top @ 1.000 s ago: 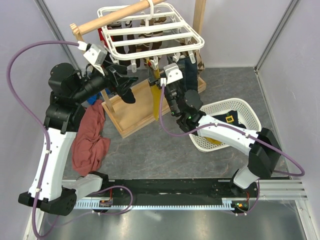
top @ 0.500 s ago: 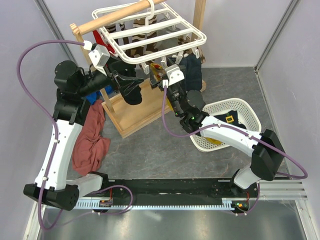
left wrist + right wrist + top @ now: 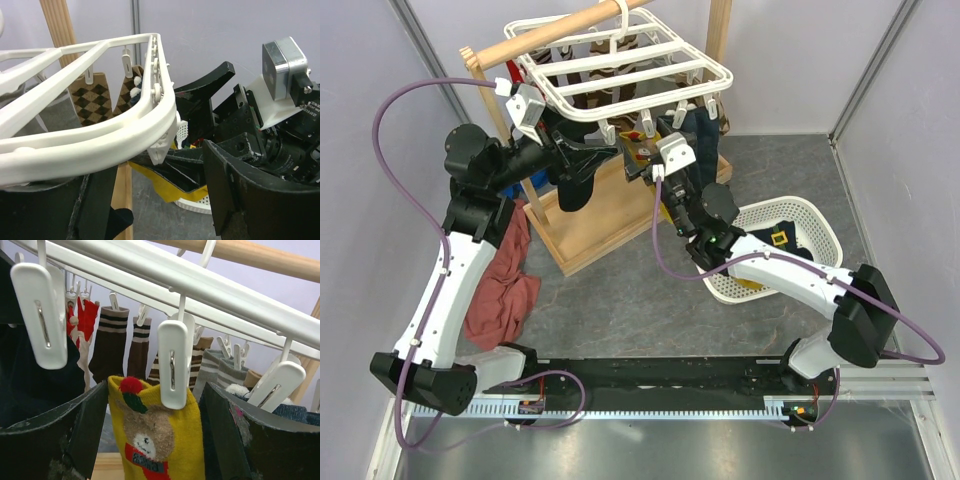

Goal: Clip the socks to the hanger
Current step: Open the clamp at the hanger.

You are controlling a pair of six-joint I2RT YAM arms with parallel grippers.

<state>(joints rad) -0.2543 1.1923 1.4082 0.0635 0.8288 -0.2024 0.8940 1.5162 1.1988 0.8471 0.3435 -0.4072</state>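
Hanging: several socks, many pegs point(image 3: 172, 365).

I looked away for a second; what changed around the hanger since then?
The left gripper moved slightly rightward under the hanger. The right gripper stayed by the yellow sock at a peg. The basket stayed put.

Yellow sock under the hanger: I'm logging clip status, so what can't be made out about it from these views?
- Right wrist view: a peg overlaps the yellow sock; whether it bites cannot be told.
- Same view: the sock's lower part is cut off by the bottom edge.
- Top view: the right hand hides part of the sock.
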